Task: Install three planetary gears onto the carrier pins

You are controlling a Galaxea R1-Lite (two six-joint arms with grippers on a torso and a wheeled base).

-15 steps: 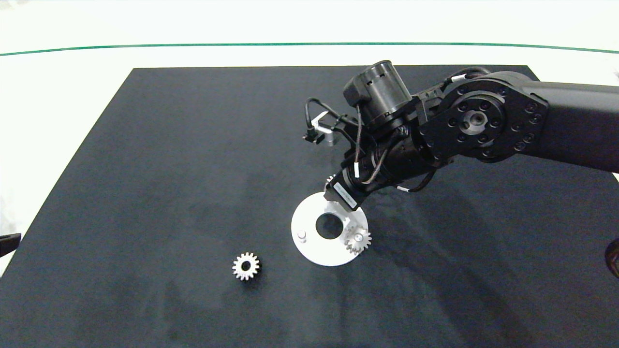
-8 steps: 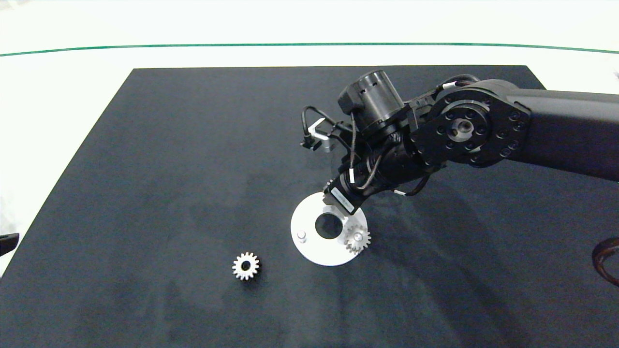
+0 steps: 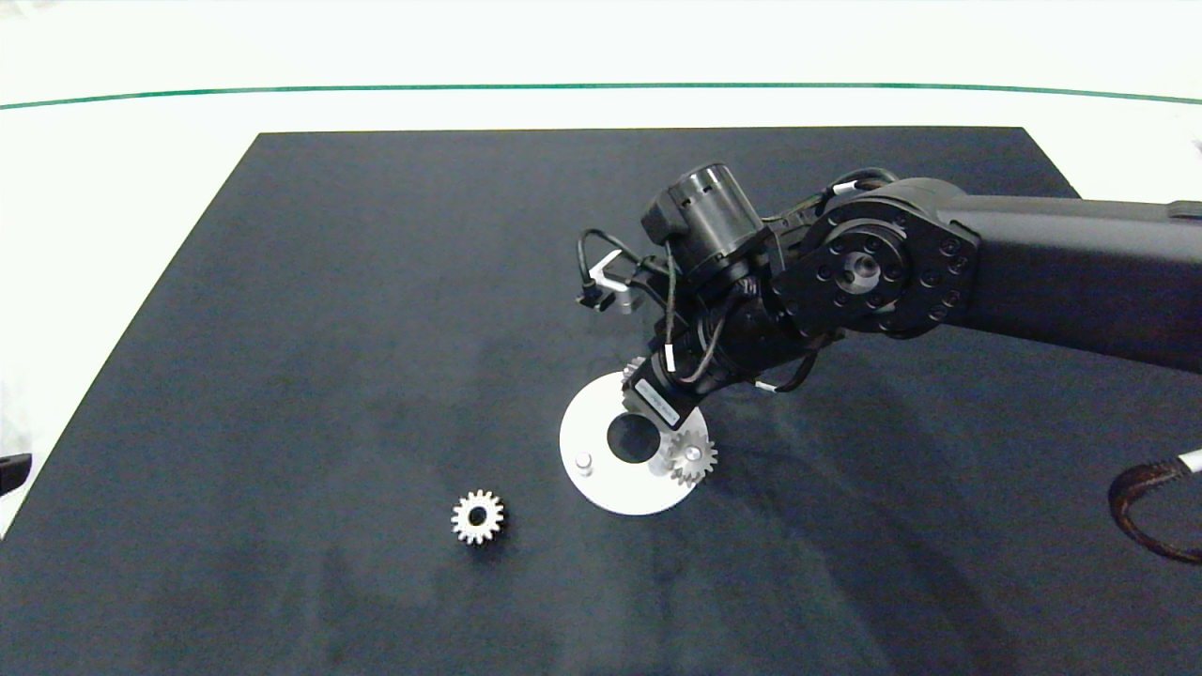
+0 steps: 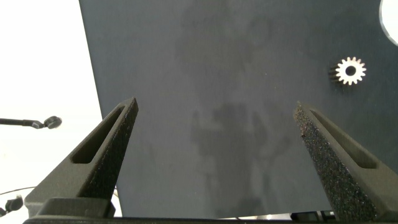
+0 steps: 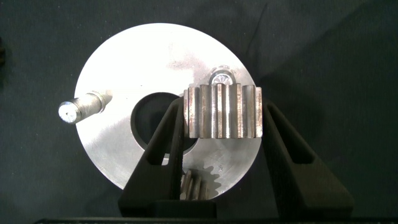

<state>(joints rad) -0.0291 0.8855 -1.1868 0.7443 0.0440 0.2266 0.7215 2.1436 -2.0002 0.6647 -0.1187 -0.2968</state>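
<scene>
While the held gear (image 5: 224,112) sits clamped edge-on between the right gripper's (image 5: 224,127) two fingers, its teeth running as upright ribs at the centre of the right wrist view, a carrier pin (image 5: 219,77) shows just past its far rim, so bore and pin are near but not yet lined up. The bore cannot be seen, and judging by the edge-on pose the gear's axis lies across the pin's axis, not along it; the coming move appears to turn on swinging the gear flat over that pin. A second pin (image 5: 79,107) stands bare at the left of the white disc (image 5: 118,68). One gear (image 3: 693,457) is already seated at the lower right of the disc in the head view; the third gear (image 3: 477,516) lies loose on the black mat (image 3: 329,282), lower left of the disc and well apart from it. The left gripper (image 4: 217,130), fingers spread wide and empty, hangs over the mat near its left edge.
</scene>
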